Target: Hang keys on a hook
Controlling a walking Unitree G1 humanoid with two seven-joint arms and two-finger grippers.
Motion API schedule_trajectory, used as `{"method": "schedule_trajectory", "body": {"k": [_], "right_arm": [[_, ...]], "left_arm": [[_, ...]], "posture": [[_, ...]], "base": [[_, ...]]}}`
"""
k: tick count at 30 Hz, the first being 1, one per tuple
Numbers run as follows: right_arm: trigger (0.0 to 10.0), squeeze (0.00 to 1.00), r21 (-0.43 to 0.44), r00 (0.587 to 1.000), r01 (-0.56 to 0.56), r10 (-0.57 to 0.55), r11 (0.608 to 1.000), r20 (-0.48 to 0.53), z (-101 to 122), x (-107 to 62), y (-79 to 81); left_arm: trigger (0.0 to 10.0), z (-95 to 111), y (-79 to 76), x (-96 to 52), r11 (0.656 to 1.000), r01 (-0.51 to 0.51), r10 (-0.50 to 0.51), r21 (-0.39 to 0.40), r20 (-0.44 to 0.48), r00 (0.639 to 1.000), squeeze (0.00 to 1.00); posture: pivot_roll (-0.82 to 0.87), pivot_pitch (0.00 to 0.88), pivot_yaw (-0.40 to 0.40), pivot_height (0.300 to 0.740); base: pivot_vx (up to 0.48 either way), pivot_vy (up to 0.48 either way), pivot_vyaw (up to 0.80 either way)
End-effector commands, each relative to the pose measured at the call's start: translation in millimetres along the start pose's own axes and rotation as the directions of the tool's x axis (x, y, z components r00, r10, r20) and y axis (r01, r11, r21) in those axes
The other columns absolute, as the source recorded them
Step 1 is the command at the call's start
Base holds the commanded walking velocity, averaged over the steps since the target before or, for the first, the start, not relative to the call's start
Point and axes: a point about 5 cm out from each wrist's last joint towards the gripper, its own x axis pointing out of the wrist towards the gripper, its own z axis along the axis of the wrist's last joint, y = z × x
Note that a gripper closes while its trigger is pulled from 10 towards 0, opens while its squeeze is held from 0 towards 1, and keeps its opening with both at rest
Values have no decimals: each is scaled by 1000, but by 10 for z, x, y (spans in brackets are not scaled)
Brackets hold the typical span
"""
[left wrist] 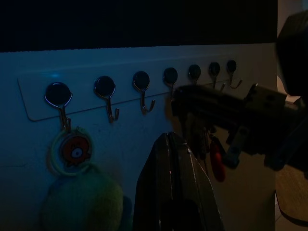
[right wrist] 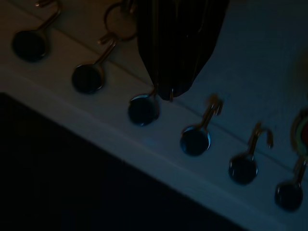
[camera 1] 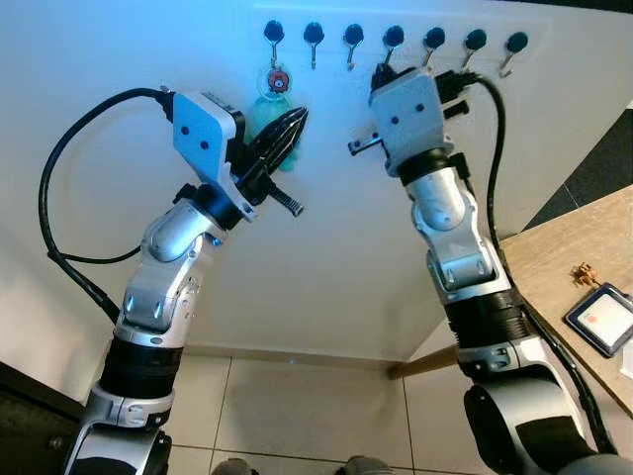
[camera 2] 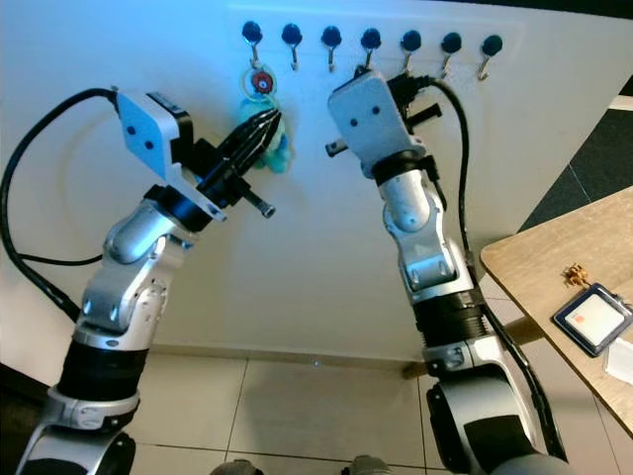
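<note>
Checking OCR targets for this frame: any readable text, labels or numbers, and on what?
No readable text anywhere.
Round orange tag on the keyring on the leftmost hook: a picture or emblem, no legible letters.
Card holder on the wooden table: reddish card face, any print too small to read.

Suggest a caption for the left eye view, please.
Right gripper raised at the hook rail; left gripper beside a hung green keychain.

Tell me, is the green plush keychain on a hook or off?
On: the green plush keychain hangs by its ring from the leftmost hook.
</note>
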Motion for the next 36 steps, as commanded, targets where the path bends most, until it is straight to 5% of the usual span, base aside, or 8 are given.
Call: {"method": "schedule_trajectory", "body": {"k": [1,20,36], "right_arm": [[10000,0,15,1000,13,-13,1000,27,42,-15,-12],[10000,0,60,999,32,-29,998,-45,-70,-94,-26],[10000,0,93,994,100,-96,991,-49,-66,-120,-201]], "left_arm": [[10000,15,-59,35,1000,26,-25,-16,14,1000,0],[10000,14,-114,60,998,63,-62,-24,13,998,0],[10000,53,-104,73,998,61,-60,-17,24,998,0]], "posture": [[37,72,-30,740],[38,75,-26,740],[43,79,-30,740]], "base": [[0,0,0],[0,0,0],[0,0,0]]}}
